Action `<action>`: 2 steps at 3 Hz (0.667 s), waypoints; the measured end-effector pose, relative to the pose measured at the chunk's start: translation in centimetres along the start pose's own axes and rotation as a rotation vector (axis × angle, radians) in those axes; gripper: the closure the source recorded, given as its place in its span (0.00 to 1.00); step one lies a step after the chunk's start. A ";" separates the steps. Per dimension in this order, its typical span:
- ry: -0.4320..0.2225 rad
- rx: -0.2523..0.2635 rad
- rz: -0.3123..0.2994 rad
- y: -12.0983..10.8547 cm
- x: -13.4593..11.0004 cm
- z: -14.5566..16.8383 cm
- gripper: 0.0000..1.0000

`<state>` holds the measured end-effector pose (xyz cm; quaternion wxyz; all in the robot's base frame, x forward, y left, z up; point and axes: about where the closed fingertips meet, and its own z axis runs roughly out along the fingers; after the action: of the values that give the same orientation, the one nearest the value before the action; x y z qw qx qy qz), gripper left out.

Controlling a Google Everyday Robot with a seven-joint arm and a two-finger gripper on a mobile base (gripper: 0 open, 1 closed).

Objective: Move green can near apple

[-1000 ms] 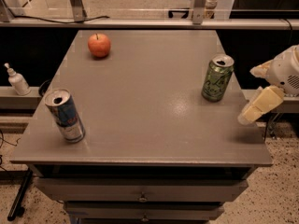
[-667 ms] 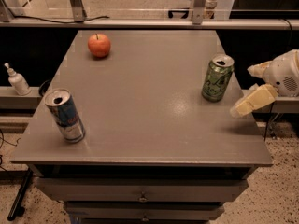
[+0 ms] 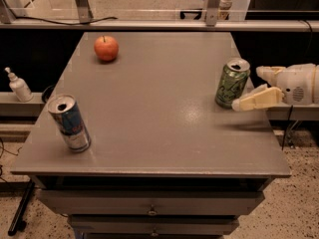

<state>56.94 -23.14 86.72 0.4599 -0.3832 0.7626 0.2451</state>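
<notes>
The green can (image 3: 230,83) stands upright near the right edge of the grey table (image 3: 159,118). The orange-red apple (image 3: 106,48) sits at the far left of the table, well away from the can. My gripper (image 3: 247,87) reaches in from the right at the can's height and is open. Its lower finger (image 3: 254,99) lies against or just beside the can's lower right side. Its upper finger (image 3: 269,72) is behind and to the right of the can's top. The can is not gripped.
A blue-and-silver can (image 3: 70,123) stands near the table's front left corner. A white pump bottle (image 3: 19,86) sits on a ledge left of the table. A rail with metal posts (image 3: 212,4) runs behind the table. Drawers are below the front edge.
My gripper has moved left, from off the table's right edge up to the green can. The cans and the apple have not moved.
</notes>
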 end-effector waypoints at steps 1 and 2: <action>-0.162 -0.030 0.024 0.1 -1.3 1.5 0.00; -0.271 -0.071 0.027 0.8 -2.7 3.0 0.16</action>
<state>58.56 -19.55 87.75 0.5413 -0.3523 0.6895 0.3278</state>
